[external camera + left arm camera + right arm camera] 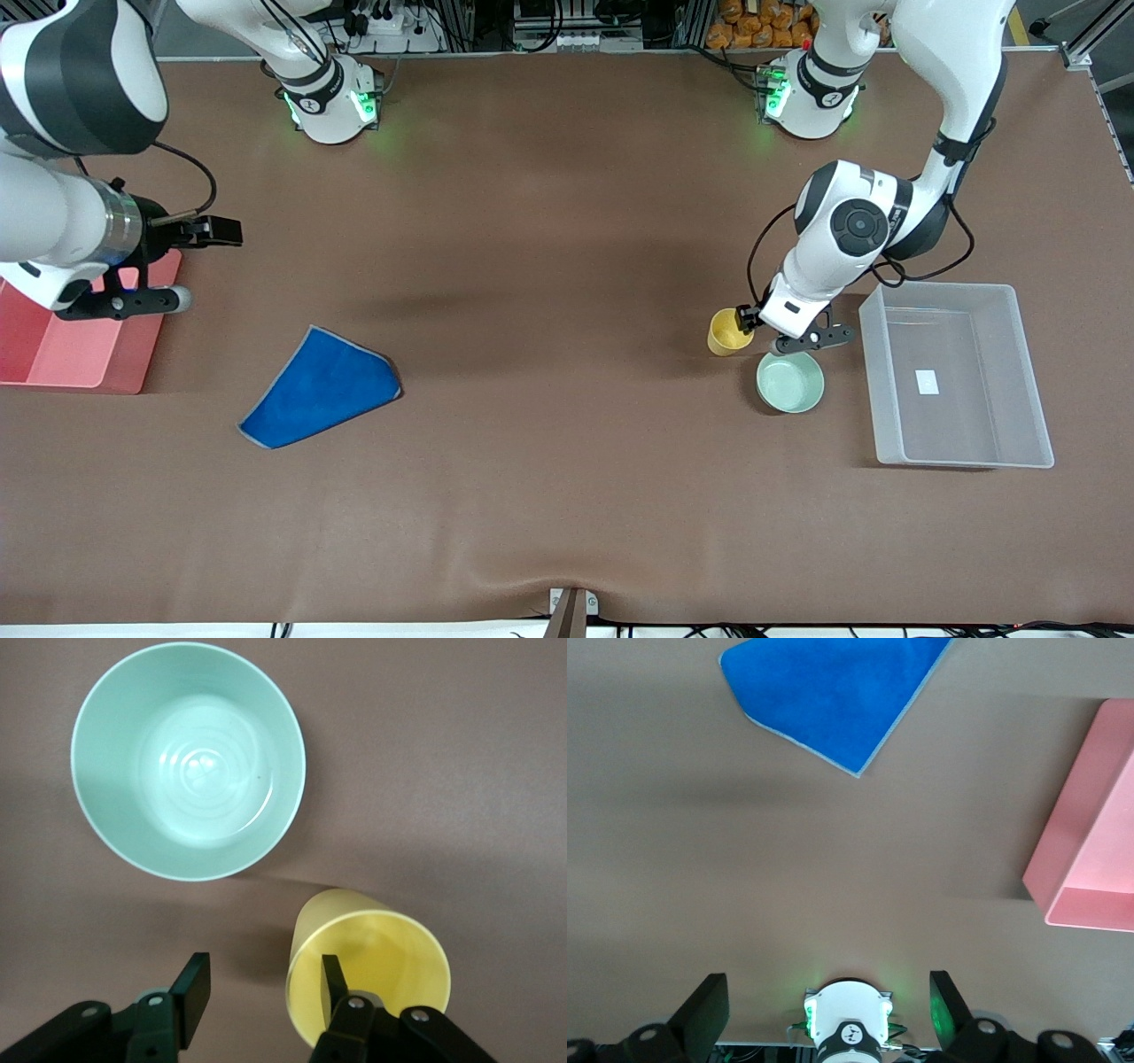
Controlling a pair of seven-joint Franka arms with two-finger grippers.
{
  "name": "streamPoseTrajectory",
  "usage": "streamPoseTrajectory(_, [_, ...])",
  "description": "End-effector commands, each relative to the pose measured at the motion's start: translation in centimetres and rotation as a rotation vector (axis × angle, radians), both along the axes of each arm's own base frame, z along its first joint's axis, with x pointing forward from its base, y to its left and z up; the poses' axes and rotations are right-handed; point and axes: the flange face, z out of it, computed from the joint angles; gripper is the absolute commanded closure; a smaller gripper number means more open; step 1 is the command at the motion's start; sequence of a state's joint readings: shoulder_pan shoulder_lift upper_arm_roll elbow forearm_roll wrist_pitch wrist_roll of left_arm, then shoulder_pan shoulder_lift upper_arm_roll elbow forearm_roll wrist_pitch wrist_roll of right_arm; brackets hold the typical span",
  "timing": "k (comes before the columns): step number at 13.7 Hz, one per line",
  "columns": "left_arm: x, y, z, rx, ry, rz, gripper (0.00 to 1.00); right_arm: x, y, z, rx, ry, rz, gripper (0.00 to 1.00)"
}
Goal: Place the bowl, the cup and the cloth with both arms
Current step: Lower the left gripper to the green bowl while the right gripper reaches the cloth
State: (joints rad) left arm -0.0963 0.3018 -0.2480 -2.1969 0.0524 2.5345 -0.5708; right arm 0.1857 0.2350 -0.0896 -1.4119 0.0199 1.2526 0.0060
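A: What is hard to make out here?

B: In the front view the left gripper's fingers are visible, but just how they sit at the cup is hard to read there. The left wrist view settles it: the jaws are spread, one finger (335,988) dipping inside the rim of the cup (368,961), the other outside the cup's wall over bare table. The cup's lower part is partly covered by the gripper finger.

A: And the bowl?

B: The bowl (188,760) stands upright just beside the cup, apart from both fingers and just ahead of the left gripper. In the front view it sits nearer the camera than the cup (729,331), between the cup and the clear bin (955,377).

A: The other arm?

B: The right gripper (830,1010) waits up over the pink tray (75,341), fingers wide and empty. The cloth (833,691) lies flat well ahead of it, partly cut off in the right wrist view; the front view shows the whole cloth (321,388).
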Motion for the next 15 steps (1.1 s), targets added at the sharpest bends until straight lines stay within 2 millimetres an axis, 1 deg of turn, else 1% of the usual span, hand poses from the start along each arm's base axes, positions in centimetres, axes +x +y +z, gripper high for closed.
streamPoseTrajectory(1, [0.4,-0.7,-1.1,-0.023,0.001,0.023,0.73,0.7,0.5,-1.8,0.046,0.036,-0.003,0.0])
streamPoseTrajectory(2, [0.4,-0.8,-1.1,-0.025,-0.003,0.025,0.92,1.3,0.4,-3.3,0.044,0.054,-0.007,0.0])
streamPoseTrajectory(3, [0.6,-0.8,-1.1,-0.027,-0.006,0.026,1.0,2.1,0.2,-5.3,0.041,0.075,0.003,0.0])
streamPoseTrajectory(4, [0.7,-0.7,-1.0,-0.028,-0.01,0.031,1.0,3.0,0.2,-6.8,0.049,0.075,0.038,0.0])
streamPoseTrajectory(5, [0.4,-1.4,-0.3,-0.034,-0.023,0.017,1.0,3.8,-0.2,-8.0,0.063,0.056,0.081,0.0])
streamPoseTrajectory(7, [0.8,-1.5,1.9,-0.039,-0.06,0.001,1.0,5.1,-1.8,-9.6,0.099,0.026,0.129,0.0])
streamPoseTrajectory(9, [1.0,-1.2,5.5,-0.037,-0.108,0.003,1.0,6.0,-2.7,-11.3,0.099,0.018,0.124,0.0])
streamPoseTrajectory(10, [1.5,-0.1,7.5,-0.027,-0.114,0.02,1.0,6.3,-3.1,-11.8,0.096,0.013,0.12,0.0])
streamPoseTrajectory(12, [2.4,1.5,11.7,0.0,-0.098,0.037,1.0,6.8,-3.1,-13.0,0.09,0.008,0.124,0.0])
streamPoseTrajectory(13, [2.5,2.2,13.3,0.007,-0.101,0.046,1.0,7.2,-3.3,-13.3,0.085,-0.014,0.137,0.0])
streamPoseTrajectory(14, [2.9,3.6,14.6,0.012,-0.115,0.052,1.0,7.8,-3.5,-14.0,0.079,-0.035,0.172,0.0])
streamPoseTrajectory(15, [3.5,5.6,15.5,0.022,-0.116,0.034,1.0,8.3,-3.7,-15.2,0.08,-0.045,0.211,0.0])
